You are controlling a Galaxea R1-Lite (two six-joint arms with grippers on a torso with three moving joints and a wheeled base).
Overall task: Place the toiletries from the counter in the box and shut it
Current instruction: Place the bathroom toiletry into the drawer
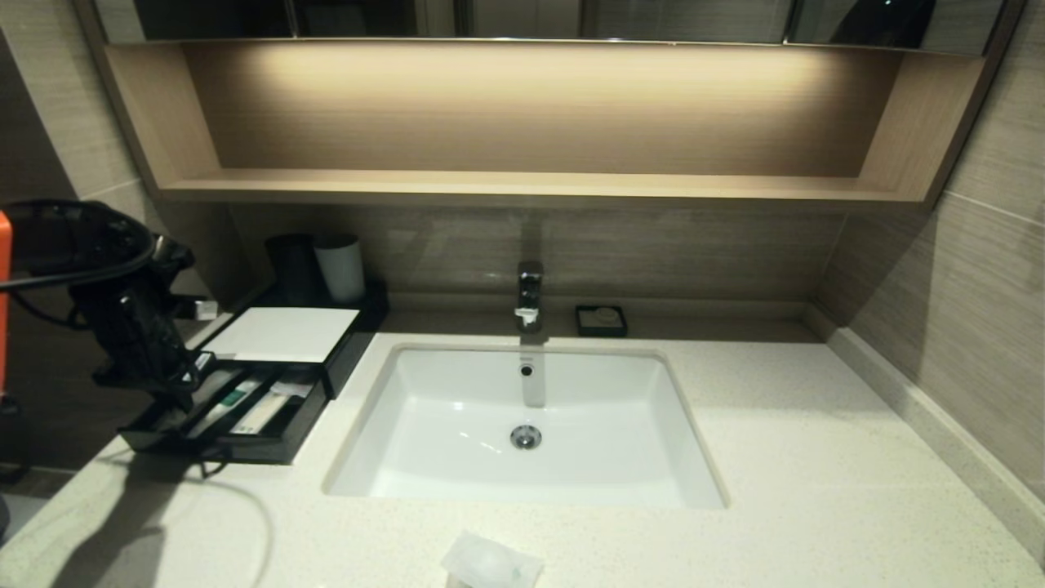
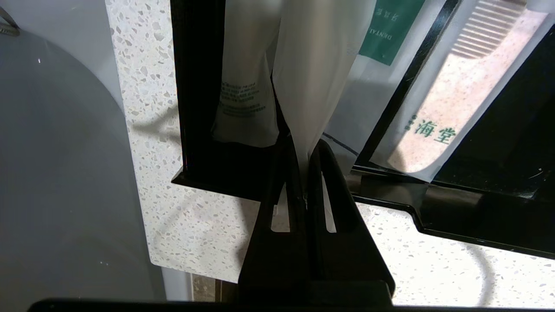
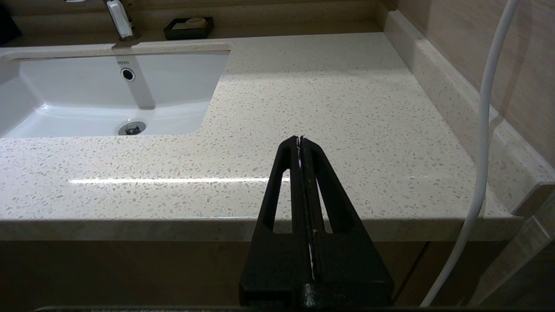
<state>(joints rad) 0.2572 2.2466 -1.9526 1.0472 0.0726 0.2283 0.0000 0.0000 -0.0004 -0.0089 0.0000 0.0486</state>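
Note:
The black box with its white top panel [image 1: 282,333] stands at the counter's [image 1: 816,457] left end, its front drawer [image 1: 269,445] pulled open. Slim clear sachets [image 1: 245,404] lie in the drawer, one with green print [image 2: 390,30] and one holding a comb [image 2: 455,95]. My left gripper [image 1: 181,390] hangs over the drawer's left compartment [image 2: 195,86], shut [image 2: 303,149] on the end of a slim clear sachet [image 2: 312,78] that reaches into it. A small crinkly packet [image 1: 490,563] lies at the counter's front edge. My right gripper [image 3: 300,139] is shut and empty by the counter's front right edge.
A white sunken basin [image 1: 522,408] with a faucet [image 1: 529,294] sits mid-counter. A small black dish [image 1: 601,320] is behind it. Black [image 1: 294,265] and white [image 1: 341,265] cups stand behind the box. A wooden shelf [image 1: 522,184] runs above. A white cable [image 3: 485,130] hangs on the right.

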